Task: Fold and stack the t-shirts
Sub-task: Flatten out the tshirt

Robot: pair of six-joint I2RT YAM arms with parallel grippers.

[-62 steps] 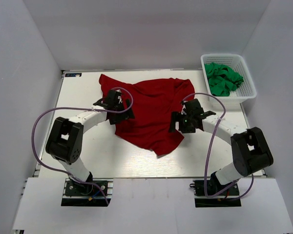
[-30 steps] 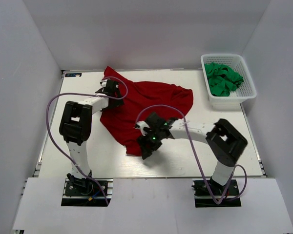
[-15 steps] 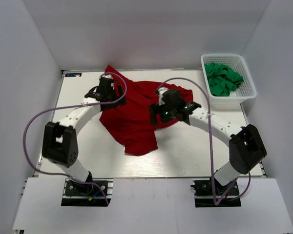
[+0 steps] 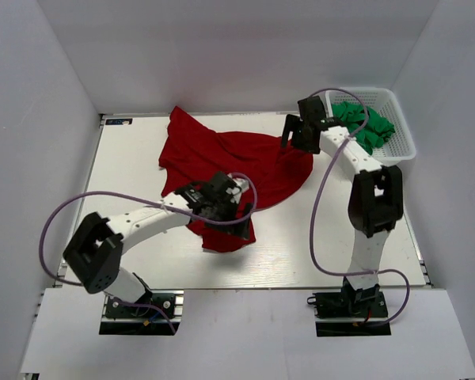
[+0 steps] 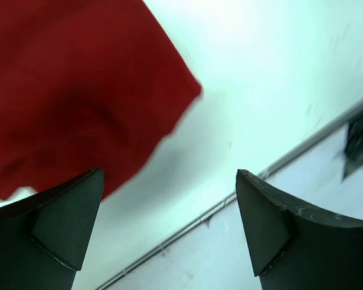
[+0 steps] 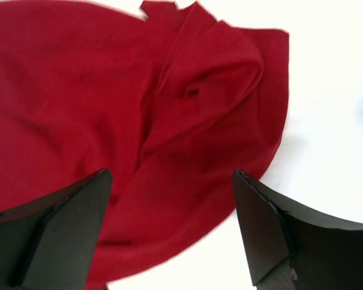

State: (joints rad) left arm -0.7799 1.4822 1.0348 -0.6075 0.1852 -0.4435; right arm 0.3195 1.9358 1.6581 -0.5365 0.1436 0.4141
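On the white desk (image 4: pixel 285 245), the red t-shirt (image 4: pixel 245 162) lies crumpled. The left claw (image 5: pixel 169 228) and right claw (image 6: pixel 169 235) hang over it, both wide apart, holding nothing. Green t-shirts (image 4: pixel 374 134) sit in the basket (image 4: pixel 376 165).

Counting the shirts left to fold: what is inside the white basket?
The white basket holds crumpled green shirts, bunched into one heap. How many there are cannot be told, and anything lying beneath the heap is covered.
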